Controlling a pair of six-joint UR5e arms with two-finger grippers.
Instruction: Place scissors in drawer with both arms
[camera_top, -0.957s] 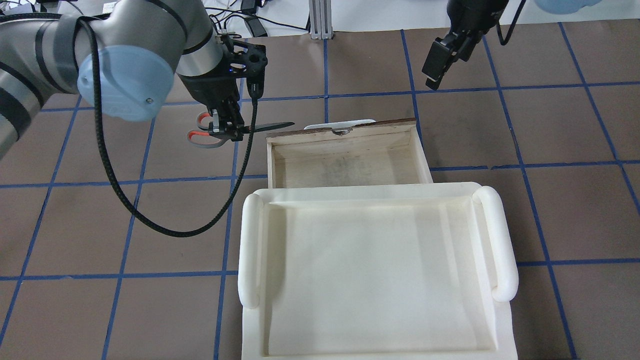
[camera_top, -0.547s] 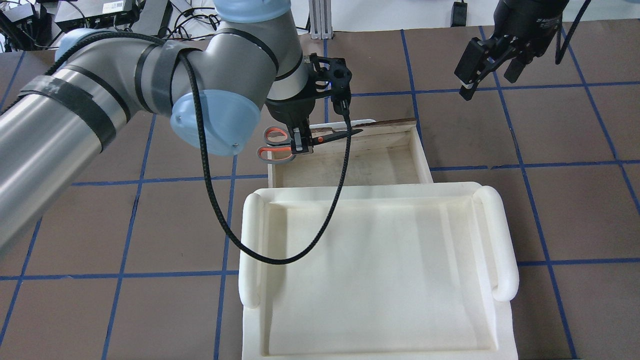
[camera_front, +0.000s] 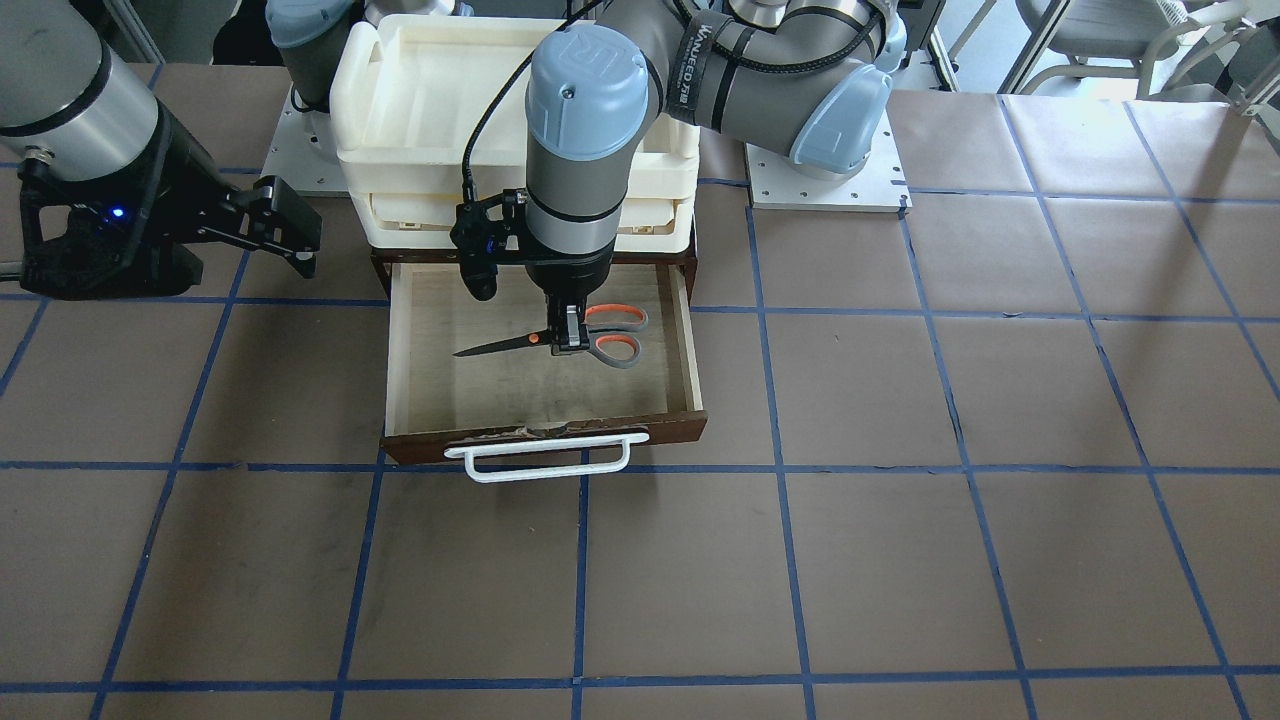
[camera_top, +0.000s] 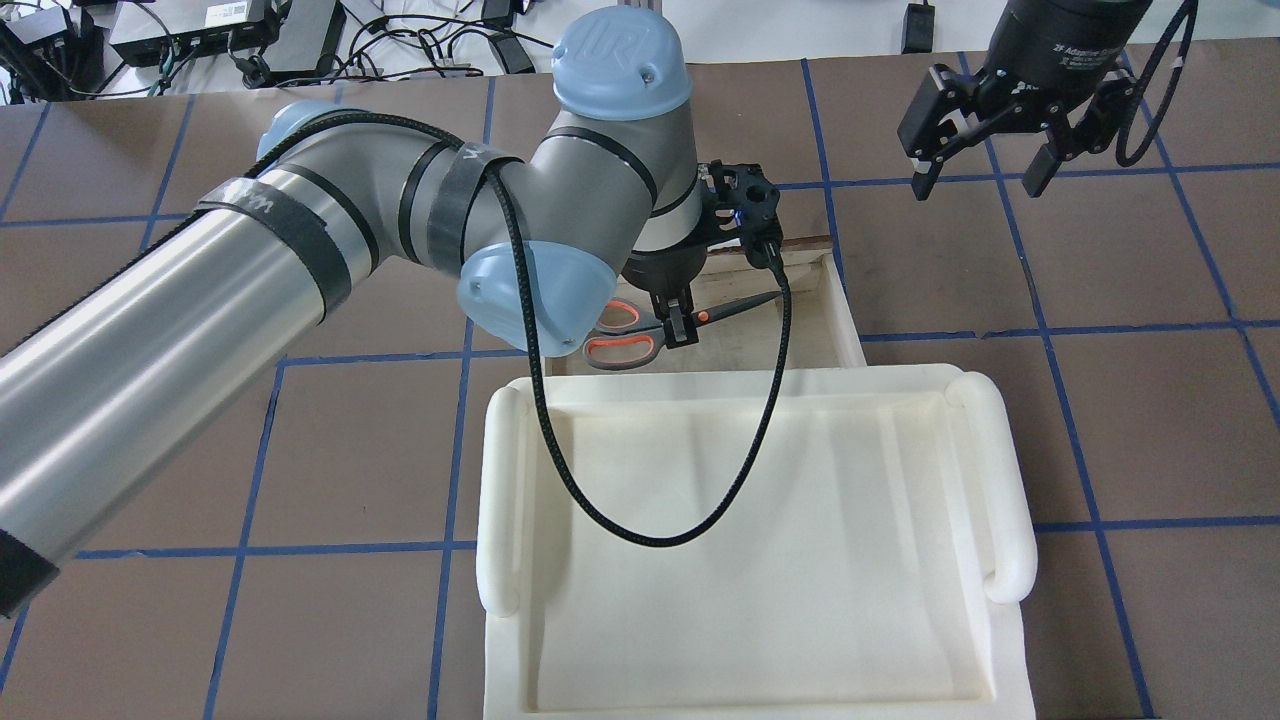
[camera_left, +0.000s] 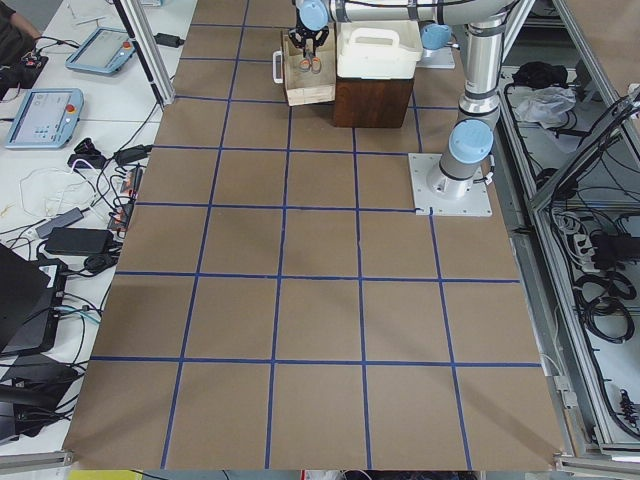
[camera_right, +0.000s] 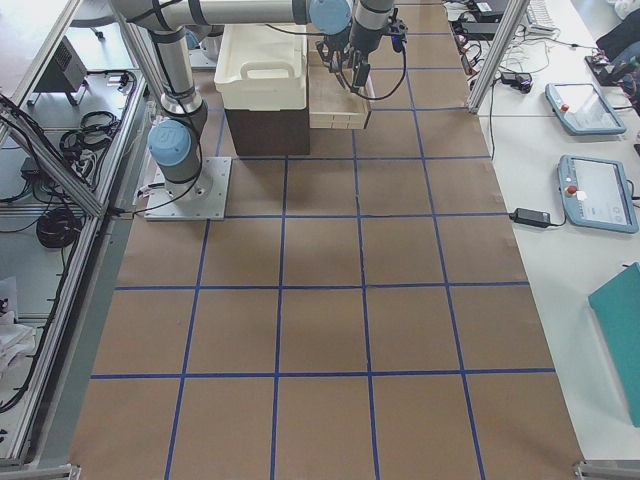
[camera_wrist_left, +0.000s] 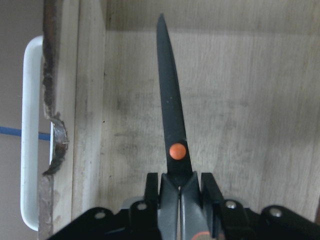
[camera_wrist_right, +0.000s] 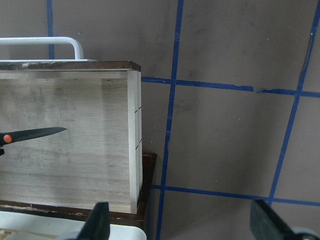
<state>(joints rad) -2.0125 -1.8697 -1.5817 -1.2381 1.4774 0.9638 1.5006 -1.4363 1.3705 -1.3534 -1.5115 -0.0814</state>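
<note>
A: Logging near to far from the front-facing view. The white bar handle (camera_front: 545, 460) is sitting nearest, then the drawer (camera_front: 688, 345), open. Where are the scissors (camera_front: 605, 337) sitting?

B: Hanging over the drawer's pale floor, roughly mid-drawer, blades running parallel to the front. The left gripper (camera_front: 566, 342) is pinching them narrowly just behind the orange pivot (camera_wrist_left: 177, 150). Height above the floor: cannot tell.

A: Risks?

B: I am judging 2. Letting go too high is risking a bounce or skid into a wall. Lowering further is bringing the cable (camera_top: 640, 535) close to the cream trays (camera_front: 352, 100) stacked just behind.

A: Room?

B: The tip is sitting apart from its side wall; the loops are lying nearer the opposite wall. The right gripper (camera_top: 980, 180) is hovering empty, jaws spread wide, well apart over the surface (camera_front: 900, 450).
</note>
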